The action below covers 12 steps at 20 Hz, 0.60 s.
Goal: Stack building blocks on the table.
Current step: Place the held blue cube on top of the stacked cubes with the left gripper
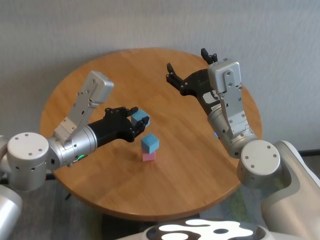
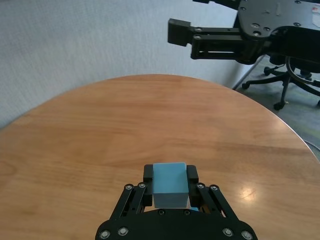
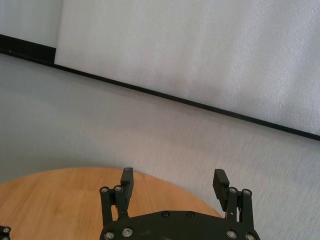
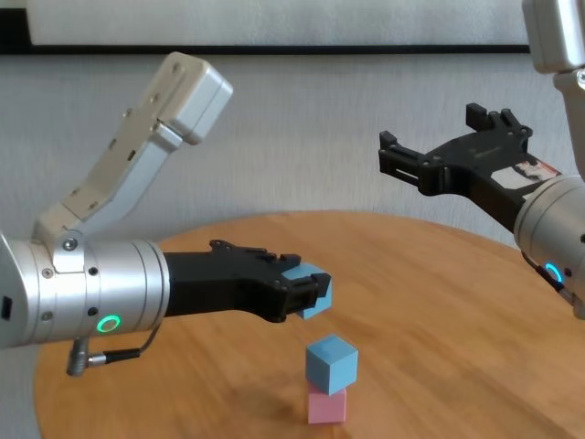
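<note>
A light blue cube (image 1: 150, 143) sits on a pink cube (image 1: 148, 156) near the middle of the round wooden table (image 1: 100, 80); the stack also shows in the chest view, blue (image 4: 331, 362) on pink (image 4: 326, 407). My left gripper (image 1: 140, 121) is shut on the second light blue cube (image 1: 139, 116), held in the air just above and to the left of the stack. The left wrist view shows that cube (image 2: 170, 184) between the fingers. My right gripper (image 1: 187, 67) is open and empty, raised over the far right of the table.
A black office chair (image 2: 287, 82) stands on the floor beyond the table's right edge. A grey wall (image 3: 160, 135) lies behind the table. The table top around the stack is bare wood.
</note>
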### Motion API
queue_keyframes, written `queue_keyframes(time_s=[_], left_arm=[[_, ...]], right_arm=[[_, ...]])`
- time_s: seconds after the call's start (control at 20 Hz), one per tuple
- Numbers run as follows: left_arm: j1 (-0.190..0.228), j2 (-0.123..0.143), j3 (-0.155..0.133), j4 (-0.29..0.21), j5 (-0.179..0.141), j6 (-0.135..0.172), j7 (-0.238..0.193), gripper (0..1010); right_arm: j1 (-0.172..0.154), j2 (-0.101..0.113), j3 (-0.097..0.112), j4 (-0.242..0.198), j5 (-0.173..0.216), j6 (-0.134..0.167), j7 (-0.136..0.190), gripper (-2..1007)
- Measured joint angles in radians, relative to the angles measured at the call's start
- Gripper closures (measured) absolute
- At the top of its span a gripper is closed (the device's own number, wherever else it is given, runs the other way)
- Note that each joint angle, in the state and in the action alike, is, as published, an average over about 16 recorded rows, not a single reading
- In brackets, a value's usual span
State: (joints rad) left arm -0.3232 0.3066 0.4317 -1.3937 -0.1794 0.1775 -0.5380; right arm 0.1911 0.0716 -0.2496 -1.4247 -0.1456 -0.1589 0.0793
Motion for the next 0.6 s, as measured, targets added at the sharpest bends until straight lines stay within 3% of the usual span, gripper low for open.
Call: queue_keyframes(time_s=[0.6], left_arm=[[0.005, 0.014, 0.039, -0.018, -0.037, -0.01, -0.023, 609]], right_arm=[[0.0, 0.0, 0.0, 0.0, 0.0, 0.0, 0.0, 0]])
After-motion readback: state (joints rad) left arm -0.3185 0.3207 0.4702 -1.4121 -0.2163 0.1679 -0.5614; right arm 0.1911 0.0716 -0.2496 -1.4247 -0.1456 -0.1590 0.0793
